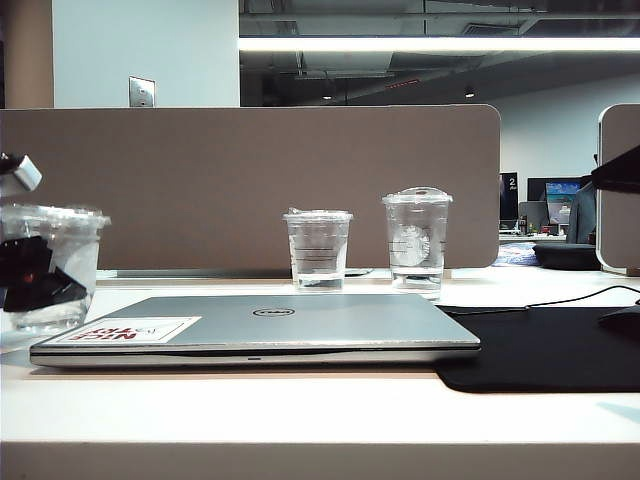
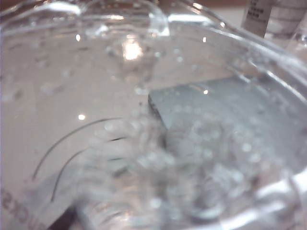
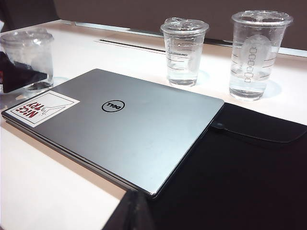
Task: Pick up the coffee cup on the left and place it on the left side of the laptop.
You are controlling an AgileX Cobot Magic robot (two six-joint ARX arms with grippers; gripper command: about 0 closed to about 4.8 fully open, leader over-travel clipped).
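Observation:
The coffee cup [image 1: 62, 245], short and clear with a clear lid, is at the far left, just left of the silver laptop [image 1: 300, 325]. My left gripper [image 1: 35, 275] is shut on it, with black fingers across its side. Whether the cup's base touches the table I cannot tell. The left wrist view is filled by the cup's lid [image 2: 144, 72], and the laptop [image 2: 230, 110] shows through it. The right wrist view shows the coffee cup [image 3: 31, 52] beyond the laptop [image 3: 134, 129] corner with the sticker. My right gripper [image 3: 136, 211] is a single dark wedge, shut and holding nothing, raised to the right of the laptop.
Behind the laptop stand a mid-height clear cup [image 1: 318, 250] and a taller dome-lidded cup [image 1: 416, 240]. A black mat [image 1: 540, 345] with a thin cable lies right of the laptop. A brown partition [image 1: 250, 180] closes off the back of the table.

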